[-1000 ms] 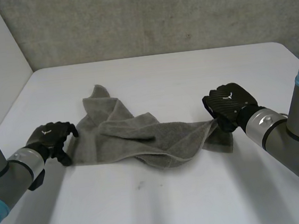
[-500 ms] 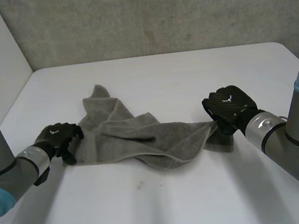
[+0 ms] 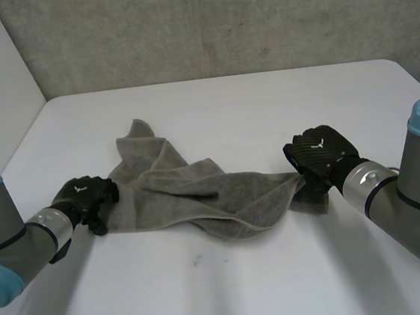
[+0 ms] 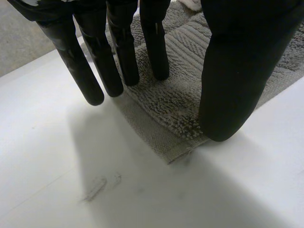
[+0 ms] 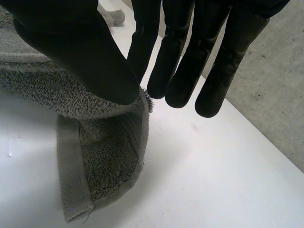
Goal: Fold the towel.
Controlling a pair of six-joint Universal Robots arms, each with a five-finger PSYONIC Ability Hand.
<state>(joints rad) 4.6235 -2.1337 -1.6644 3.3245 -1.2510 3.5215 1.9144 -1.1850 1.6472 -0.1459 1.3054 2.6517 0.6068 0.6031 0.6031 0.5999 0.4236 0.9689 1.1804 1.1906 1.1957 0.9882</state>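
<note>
A grey towel (image 3: 199, 192) lies crumpled across the middle of the white table, with loose folds over each other. My left hand (image 3: 85, 197) is at its near left corner. In the left wrist view the towel (image 4: 175, 109) lies under this hand: the straight fingers (image 4: 118, 52) stand on the corner's edge, the thumb (image 4: 232, 80) on the cloth a gap away, nothing pinched. My right hand (image 3: 317, 150) holds the towel's right end. There the thumb (image 5: 80, 52) presses the towel's (image 5: 104, 156) edge against the fingers (image 5: 175, 57), and a flap hangs below.
The white table (image 3: 246, 289) has bare room in front of the towel and behind it. A grey wall runs along its far edge, and a white panel stands at the left.
My left hand has come down a little at the towel's left corner. My right hand has shifted slightly down, keeping its pinch, and the towel's right end looks the same.
</note>
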